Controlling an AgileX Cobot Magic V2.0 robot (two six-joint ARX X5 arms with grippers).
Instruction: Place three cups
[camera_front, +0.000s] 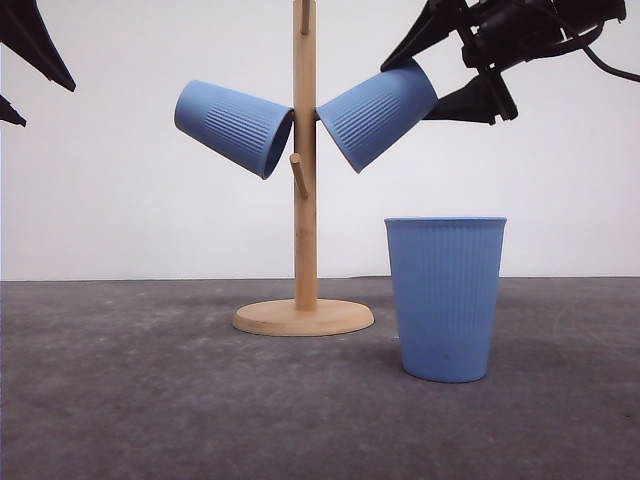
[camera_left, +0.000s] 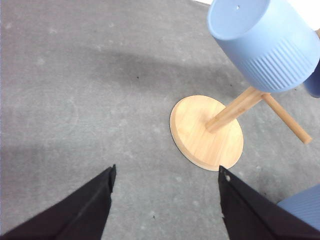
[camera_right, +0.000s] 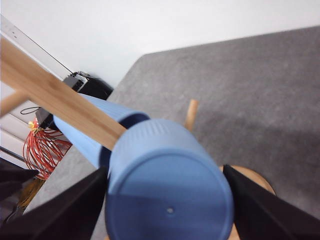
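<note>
Your right hand (camera_front: 425, 90), upper right, pinches 1 cup (camera_front: 378, 115) against the wooden rack (camera_front: 305, 200); your left hand (camera_left: 165, 200) hangs spread. 2 other cups: 1 hung (camera_front: 235, 127), 1 standing on the desk (camera_front: 446, 298).

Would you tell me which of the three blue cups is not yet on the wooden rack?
The upright cup standing on the table right of the rack; the others hang tilted on pegs.

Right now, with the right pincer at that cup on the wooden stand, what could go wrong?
1. The right pincer flanks the right cup; pulling back crookedly might drag it off its peg.
2. A nudge to the stand could shake the left cup loose.
3. The upright cup stands below and could be knocked over.
</note>
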